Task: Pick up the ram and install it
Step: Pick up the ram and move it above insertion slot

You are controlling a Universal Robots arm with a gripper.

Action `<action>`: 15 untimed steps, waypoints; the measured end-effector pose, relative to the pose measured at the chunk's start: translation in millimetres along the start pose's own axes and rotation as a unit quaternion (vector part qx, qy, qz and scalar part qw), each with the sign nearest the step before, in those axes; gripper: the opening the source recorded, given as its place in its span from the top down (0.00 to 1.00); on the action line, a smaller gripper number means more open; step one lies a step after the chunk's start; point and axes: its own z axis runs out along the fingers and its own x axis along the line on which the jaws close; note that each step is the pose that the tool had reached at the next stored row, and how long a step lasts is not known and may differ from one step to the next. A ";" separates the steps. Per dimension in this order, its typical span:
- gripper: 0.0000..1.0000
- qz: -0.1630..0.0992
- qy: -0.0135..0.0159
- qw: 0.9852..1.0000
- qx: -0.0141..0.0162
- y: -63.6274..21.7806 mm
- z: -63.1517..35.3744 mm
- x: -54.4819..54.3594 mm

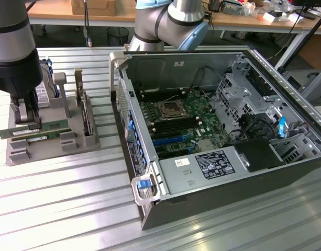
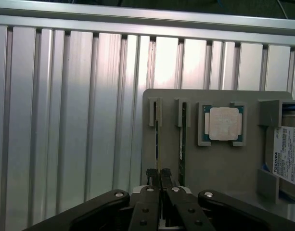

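Gripper (image 2: pixel 159 179) pinched shut on the ram (image 2: pixel 158 142) | ram lifted from grey holder (image 2: pixel 219 168) | grasp and lift done; install into computer case (image 1: pixel 202 205) left

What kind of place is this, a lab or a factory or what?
Probably a robotics lab: the claw grips a ram stick at a slatted aluminium table, beside an open computer case, with cluttered workbenches behind.

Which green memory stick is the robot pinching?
The memory stick farther from the square silver chip; the jaws are shut on it, the other stick stands free.
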 end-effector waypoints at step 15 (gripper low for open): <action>0.88 0.000 0.000 1.000 0.000 0.2 -5.0 0.0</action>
